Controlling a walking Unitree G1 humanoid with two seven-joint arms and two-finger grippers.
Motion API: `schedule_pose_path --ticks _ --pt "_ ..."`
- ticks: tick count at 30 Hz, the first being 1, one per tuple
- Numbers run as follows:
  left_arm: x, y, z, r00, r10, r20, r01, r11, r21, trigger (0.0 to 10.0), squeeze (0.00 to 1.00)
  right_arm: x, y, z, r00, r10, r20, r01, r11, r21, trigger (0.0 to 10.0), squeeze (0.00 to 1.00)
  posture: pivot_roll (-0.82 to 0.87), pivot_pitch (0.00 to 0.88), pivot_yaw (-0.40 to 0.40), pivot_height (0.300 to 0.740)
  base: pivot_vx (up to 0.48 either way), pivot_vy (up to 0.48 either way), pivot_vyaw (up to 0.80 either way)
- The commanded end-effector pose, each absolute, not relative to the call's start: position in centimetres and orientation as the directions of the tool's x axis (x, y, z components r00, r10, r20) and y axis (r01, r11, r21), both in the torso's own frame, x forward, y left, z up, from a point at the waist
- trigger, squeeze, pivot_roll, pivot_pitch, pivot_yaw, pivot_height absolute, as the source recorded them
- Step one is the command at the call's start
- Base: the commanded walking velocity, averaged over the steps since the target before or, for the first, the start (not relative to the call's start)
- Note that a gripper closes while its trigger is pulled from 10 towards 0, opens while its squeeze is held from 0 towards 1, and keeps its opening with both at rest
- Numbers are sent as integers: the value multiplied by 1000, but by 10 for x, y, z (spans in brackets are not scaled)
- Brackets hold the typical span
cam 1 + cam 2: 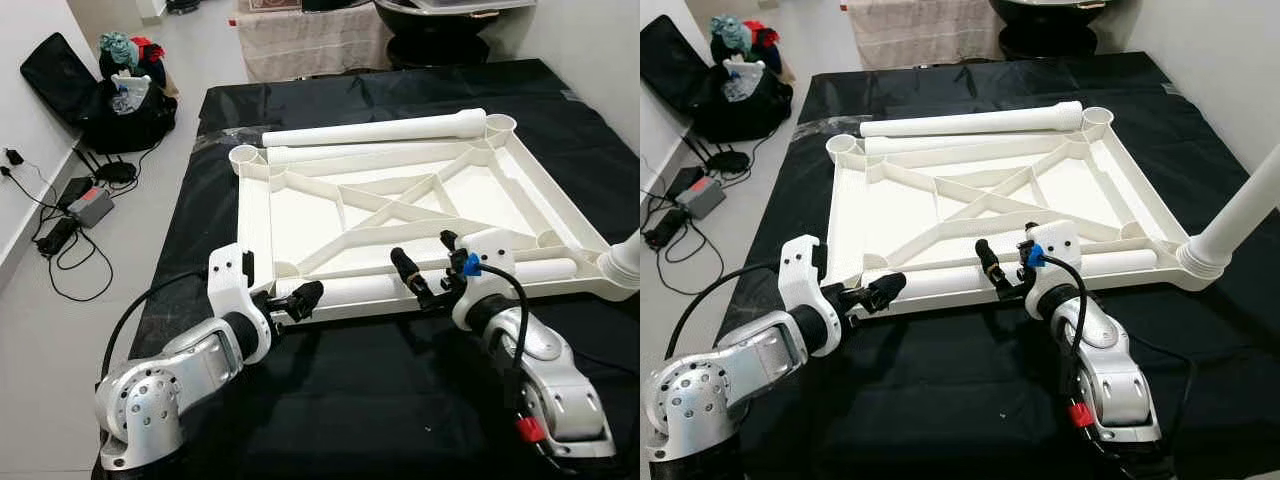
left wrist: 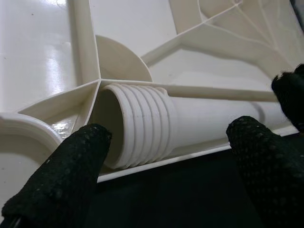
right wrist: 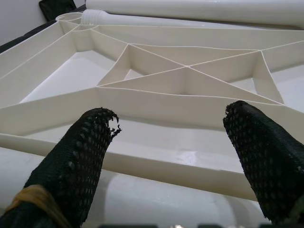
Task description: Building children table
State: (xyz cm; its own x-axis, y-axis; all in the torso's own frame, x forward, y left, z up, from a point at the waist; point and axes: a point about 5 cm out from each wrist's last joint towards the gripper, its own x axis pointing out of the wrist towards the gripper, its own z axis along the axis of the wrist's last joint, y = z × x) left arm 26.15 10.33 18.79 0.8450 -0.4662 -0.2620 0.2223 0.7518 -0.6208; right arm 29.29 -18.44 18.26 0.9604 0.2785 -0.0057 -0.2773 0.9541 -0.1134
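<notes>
A white plastic tabletop (image 1: 252,220) lies upside down on a black cloth (image 1: 380,400), its ribs facing up. One white leg (image 1: 355,291) lies along its near edge. My left gripper (image 1: 298,298) is open, a finger on each side of that leg's threaded end (image 2: 142,123). To the right, my right gripper (image 1: 422,250) is open just above the same leg, pointing across the ribs (image 3: 185,71). Two more legs (image 1: 375,130) lie side by side along the far edge. Another leg (image 1: 1240,210) stands in the right near corner socket.
The black cloth covers the work table around the tabletop. A black bag (image 1: 125,100) with clutter sits at the far left by the wall. Cables and a power adapter (image 1: 90,205) lie on the floor beside it. Cloth-draped furniture (image 1: 310,40) stands at the back.
</notes>
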Motion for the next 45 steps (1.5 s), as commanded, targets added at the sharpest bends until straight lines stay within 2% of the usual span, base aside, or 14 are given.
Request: schedule_pose_path --ticks 1,14,19,24,35,36,37,38,45 --pt "261 91 180 830 -513 -219 175 613 -771 10000 0 292 -181 185 958 288 -1 -286 952 -108 10000 0 -44 190 40 740 0 0 0" --pt "276 97 183 842 -510 -178 184 580 -793 10000 0 293 -180 190 957 289 13 -286 952 -109 10000 0 -52 189 35 740 0 0 0" --pt "277 95 181 831 -524 -189 181 575 -798 10000 0 294 -180 191 958 288 15 -284 952 -110 10000 0 -55 189 34 740 0 0 0" --pt "270 84 167 774 -586 -241 129 519 -845 10000 0 294 -180 195 958 286 25 -282 953 -114 10000 0 -55 191 35 740 0 0 0" --pt "272 80 172 764 -612 -206 152 480 -864 10000 0 294 -178 199 956 290 38 -284 952 -113 10000 0 -57 187 37 740 0 0 0" --pt "272 80 173 762 -618 -195 160 471 -868 8431 0 294 -178 200 956 291 41 -285 952 -112 10000 0 -59 185 39 740 0 0 0" --pt "272 80 173 762 -618 -195 160 471 -868 8431 0 294 -178 200 956 291 41 -285 952 -112 10000 0 -59 185 39 740 0 0 0" --pt "273 79 173 760 -622 -191 159 462 -873 0 0 294 -177 201 956 291 46 -285 952 -111 10000 0 -59 185 39 740 0 0 0" --pt "272 77 173 742 -644 -185 155 433 -888 0 0 294 -177 203 955 291 52 -284 952 -113 10000 0 -62 182 41 740 0 0 0"
